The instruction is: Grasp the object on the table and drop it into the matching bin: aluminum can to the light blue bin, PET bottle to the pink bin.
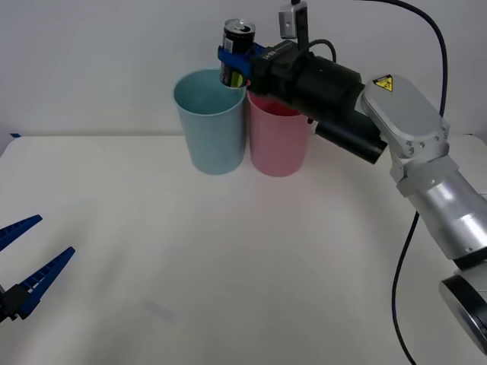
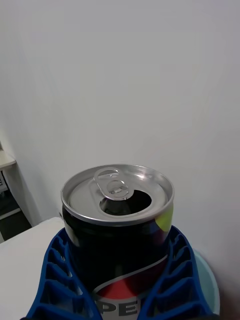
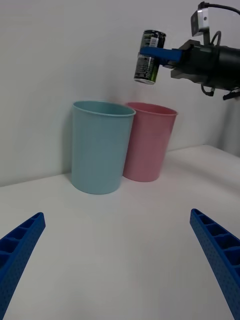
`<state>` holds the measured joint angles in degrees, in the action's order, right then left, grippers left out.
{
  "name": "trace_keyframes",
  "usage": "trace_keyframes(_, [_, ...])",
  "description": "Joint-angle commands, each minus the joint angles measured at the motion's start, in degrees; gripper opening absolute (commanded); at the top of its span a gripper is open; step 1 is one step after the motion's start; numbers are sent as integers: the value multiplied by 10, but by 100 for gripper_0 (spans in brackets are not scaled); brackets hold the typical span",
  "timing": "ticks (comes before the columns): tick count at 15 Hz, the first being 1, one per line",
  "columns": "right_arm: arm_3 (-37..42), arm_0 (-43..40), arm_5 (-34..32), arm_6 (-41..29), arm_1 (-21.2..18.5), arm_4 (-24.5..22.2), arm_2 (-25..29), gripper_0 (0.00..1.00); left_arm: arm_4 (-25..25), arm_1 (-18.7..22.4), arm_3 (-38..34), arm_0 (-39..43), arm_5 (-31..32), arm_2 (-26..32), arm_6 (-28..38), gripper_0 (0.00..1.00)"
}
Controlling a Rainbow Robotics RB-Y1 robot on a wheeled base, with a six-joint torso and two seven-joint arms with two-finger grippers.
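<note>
Right wrist view, opened pull-tab, right claw (image 1: 234, 61) clamping aluminum can (image 1: 237, 52), left claw (image 1: 30, 258) spread.

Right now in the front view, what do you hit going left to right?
Left gripper, open, well above the table → light blue bin → can held in the right gripper above the bins → pink bin → right arm.

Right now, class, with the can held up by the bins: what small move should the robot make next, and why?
Probably shift the right gripper a little further left before opening. The aluminum can hangs near where the light blue bin meets the pink bin, and should be centred over the blue one. The left gripper waits open at left.
</note>
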<state>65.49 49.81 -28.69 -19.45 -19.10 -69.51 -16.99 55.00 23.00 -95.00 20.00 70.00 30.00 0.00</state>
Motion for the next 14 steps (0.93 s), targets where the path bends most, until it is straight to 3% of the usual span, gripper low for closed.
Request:
trace_keyframes(1, [-62,44,45,15,30,-7,-15,0,0,0,0,0,0,0,0,100])
trace_keyframes(9, [-167,115,152,58,93,-7,-40,0,0,0,0,0,0,0,0,100])
trace_keyframes(14, [-174,118,164,69,100,-7,-45,0,0,0,0,0,0,0,0,100])
